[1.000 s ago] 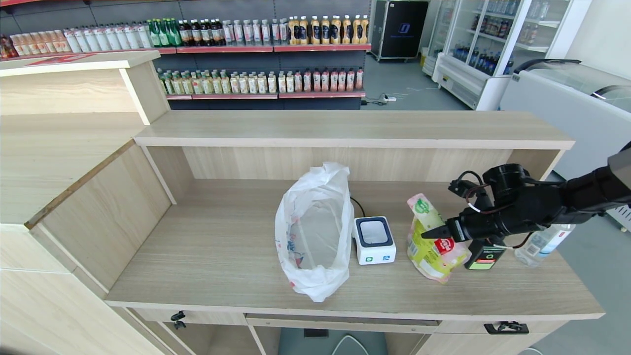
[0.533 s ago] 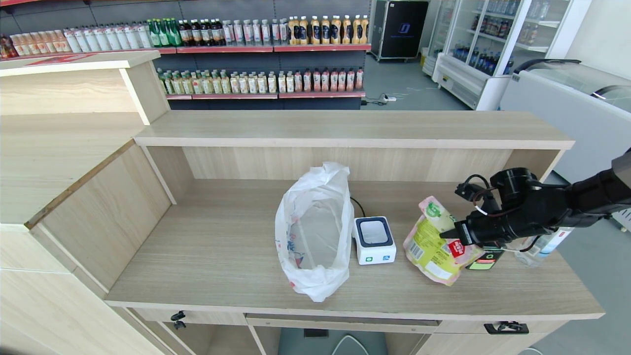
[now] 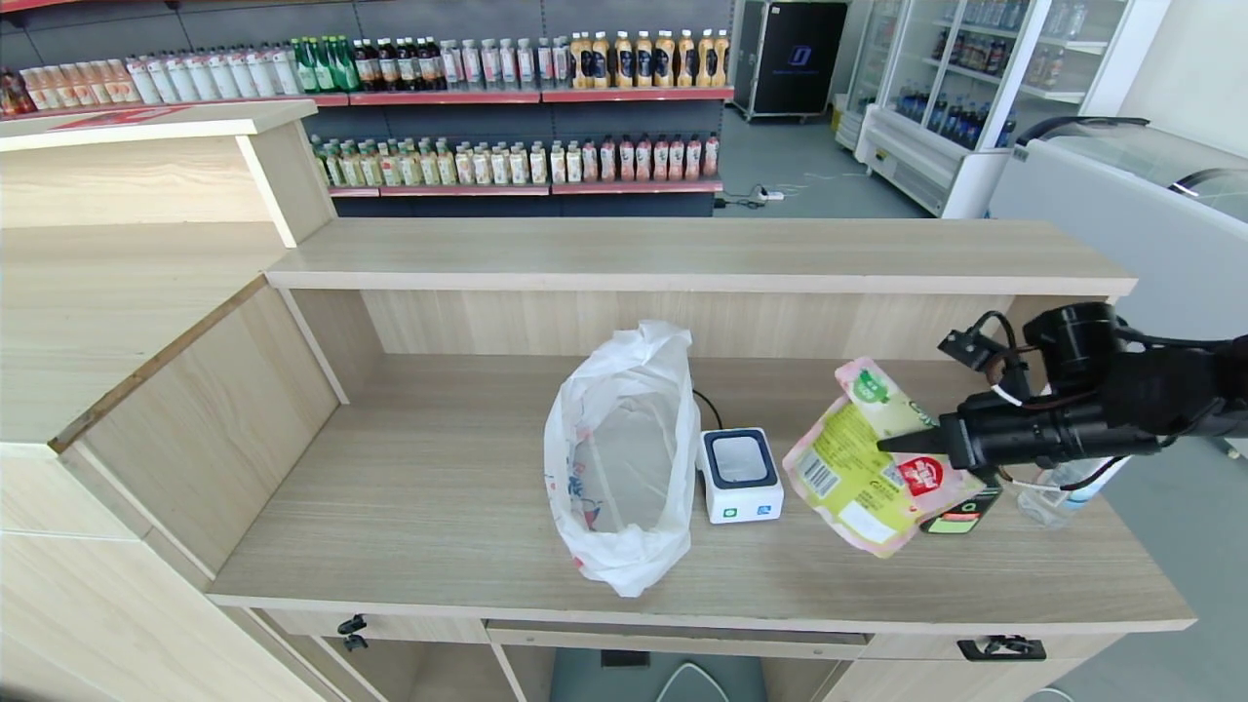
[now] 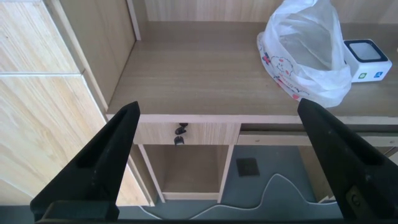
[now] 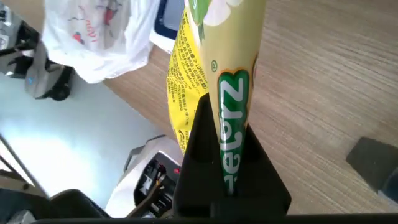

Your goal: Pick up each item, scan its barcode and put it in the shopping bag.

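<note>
My right pincer (image 3: 924,448) is clamped tight on the upper edge of the green and pink snack pouch (image 3: 863,473), which hangs tilted over the wooden surface (image 3: 439,507), just right of the white barcode scanner (image 3: 740,475). The white plastic shopping bag (image 3: 619,458) stands open, touching the scanner's left side. Behind the pouch stand a dark bottle (image 3: 962,510) and, further right, a clear water bottle (image 3: 1065,486). My left pincer (image 4: 219,107) is spread wide with nothing in it, off the surface's front edge, well away from the bag
</note>
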